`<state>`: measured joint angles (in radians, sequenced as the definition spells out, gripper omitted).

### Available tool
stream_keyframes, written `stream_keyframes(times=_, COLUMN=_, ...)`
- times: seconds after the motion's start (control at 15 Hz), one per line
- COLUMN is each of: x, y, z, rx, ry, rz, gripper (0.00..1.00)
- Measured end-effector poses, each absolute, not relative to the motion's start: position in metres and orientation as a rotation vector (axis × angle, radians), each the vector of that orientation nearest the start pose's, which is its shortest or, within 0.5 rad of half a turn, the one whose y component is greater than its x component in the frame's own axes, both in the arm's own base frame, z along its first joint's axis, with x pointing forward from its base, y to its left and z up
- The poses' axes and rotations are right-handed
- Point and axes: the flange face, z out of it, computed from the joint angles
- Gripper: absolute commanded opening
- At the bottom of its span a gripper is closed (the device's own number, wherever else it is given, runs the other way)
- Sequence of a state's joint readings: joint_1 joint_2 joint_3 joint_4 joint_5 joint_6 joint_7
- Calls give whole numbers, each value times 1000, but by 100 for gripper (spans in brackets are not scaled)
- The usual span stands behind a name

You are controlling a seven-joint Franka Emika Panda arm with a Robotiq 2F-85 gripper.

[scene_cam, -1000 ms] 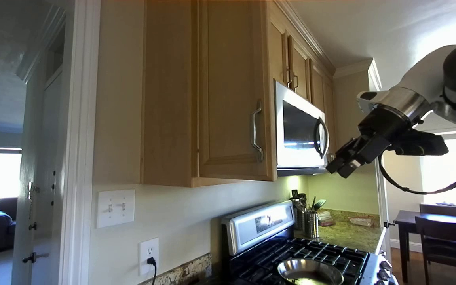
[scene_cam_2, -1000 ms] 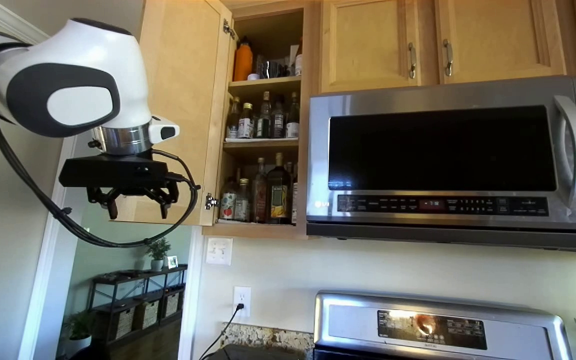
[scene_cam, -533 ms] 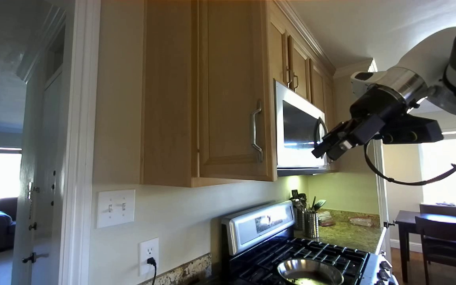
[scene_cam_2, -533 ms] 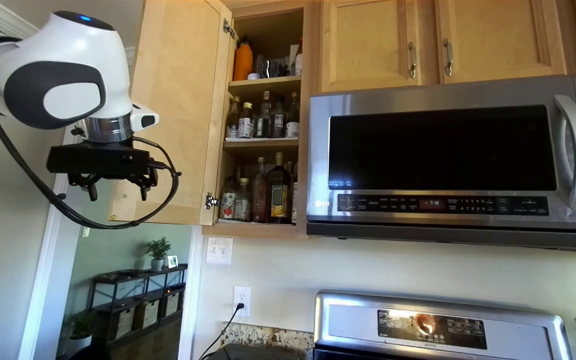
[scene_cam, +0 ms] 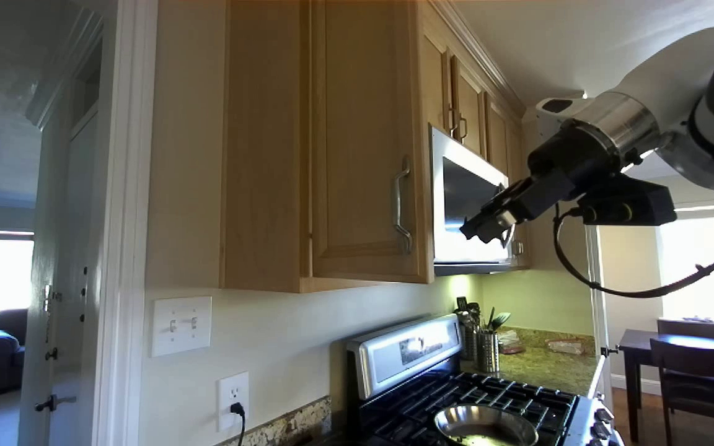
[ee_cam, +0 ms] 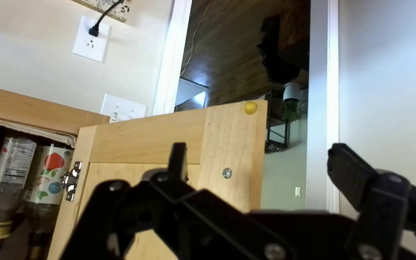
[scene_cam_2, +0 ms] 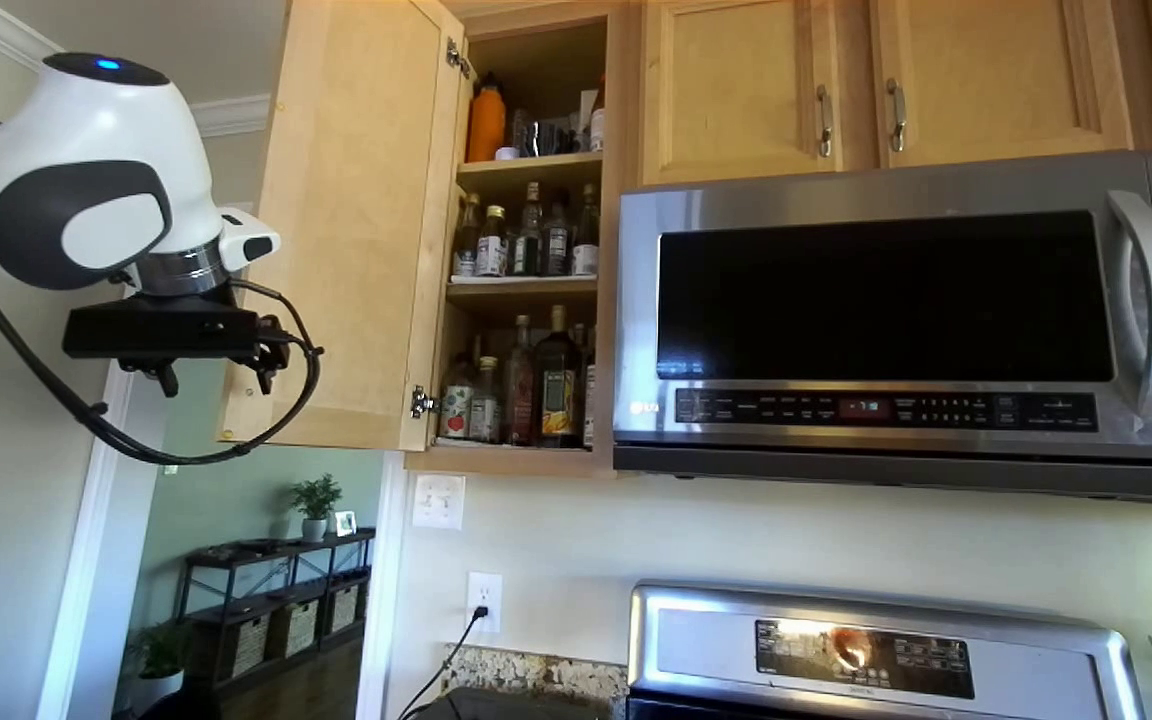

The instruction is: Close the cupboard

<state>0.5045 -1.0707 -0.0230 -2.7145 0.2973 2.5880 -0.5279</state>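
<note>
Clearly, in an exterior view, the cupboard (scene_cam: 264,155) beside the microwave (scene_cam: 468,192) is open, its door (scene_cam: 363,142) jutting out, handle (scene_cam: 398,201) on the outer face, while my gripper (scene_cam: 481,230) hangs near the free edge (scene_cam: 424,186) but apart from it. In an exterior view the hinges (scene_cam_2: 422,403) hold the door by its other side, so it stands swung aside, bottles (scene_cam_2: 558,385) exposed on their shelves (scene_cam_2: 526,290). In the wrist view my fingers (ee_cam: 349,175) are spread, clasping nothing, the door's edge showing beyond the gap; I judge they are set there to come round it, because closing calls for pressure on the outer face.
</note>
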Motion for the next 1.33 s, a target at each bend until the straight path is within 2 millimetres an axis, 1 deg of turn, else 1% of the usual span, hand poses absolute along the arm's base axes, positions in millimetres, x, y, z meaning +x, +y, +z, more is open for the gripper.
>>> stream_keyframes(times=0.2, x=260, y=138, z=614, rx=-2339, ry=-1036, rz=-1315, gripper=100)
stream_keyframes(times=0.4, x=262, y=144, z=614, rx=-2323, ry=-1032, rz=-1338, gripper=100)
stream_keyframes(times=0.8, x=273, y=144, z=617, rx=-2319, ry=-1022, rz=-1453, gripper=100)
stream_keyframes(times=1.07, x=285, y=135, z=613, rx=-2361, ry=-990, rz=-1493, gripper=100)
stream_keyframes(times=1.33, x=295, y=110, z=612, rx=-2420, ry=-953, rz=-1524, gripper=100)
